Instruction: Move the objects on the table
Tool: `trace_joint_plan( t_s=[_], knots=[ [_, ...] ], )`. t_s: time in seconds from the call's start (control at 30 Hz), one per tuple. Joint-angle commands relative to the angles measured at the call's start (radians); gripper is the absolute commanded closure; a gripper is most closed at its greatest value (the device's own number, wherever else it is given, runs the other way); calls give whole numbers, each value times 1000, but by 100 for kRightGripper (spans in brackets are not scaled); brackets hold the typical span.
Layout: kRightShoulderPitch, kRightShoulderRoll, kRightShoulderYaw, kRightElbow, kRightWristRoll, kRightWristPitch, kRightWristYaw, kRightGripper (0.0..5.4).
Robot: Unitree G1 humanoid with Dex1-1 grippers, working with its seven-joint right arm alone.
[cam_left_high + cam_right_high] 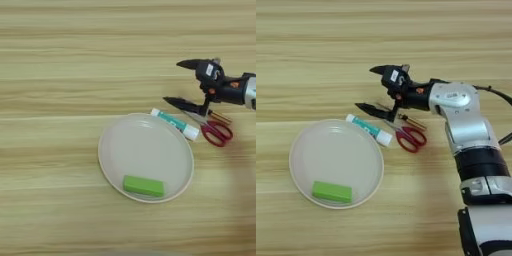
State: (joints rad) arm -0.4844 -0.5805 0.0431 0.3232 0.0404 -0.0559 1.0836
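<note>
A bright green block (143, 185) lies inside a shallow beige plate (142, 145), near its front rim. Just right of the plate rests a white tube with a teal label (175, 124). Red-handled scissors (216, 132) lie beside it, blades pointing left. A slim screwdriver (412, 120) lies behind the scissors, partly hidden by my arm. My right gripper (365, 87) hovers over these items, open, with nothing between its two black fingers. Its lower finger (368, 108) sits over the scissor blades, close to the tube's far end.
The silver forearm (458, 102) comes in from the lower right and covers that side of the table (60, 60). The plate's rim almost touches the tube. Bare wood stretches to the left and behind the gripper.
</note>
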Motion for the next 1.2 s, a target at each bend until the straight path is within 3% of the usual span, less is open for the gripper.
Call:
trace_joint_plan(
  t_s=[0.03,0.47,1.2],
  knots=[
    [-28,-23,-7,-124,38,20,-4,3],
    [76,-19,51,-317,72,115,58,3],
    [157,-37,151,-370,68,199,142,3]
  ],
)
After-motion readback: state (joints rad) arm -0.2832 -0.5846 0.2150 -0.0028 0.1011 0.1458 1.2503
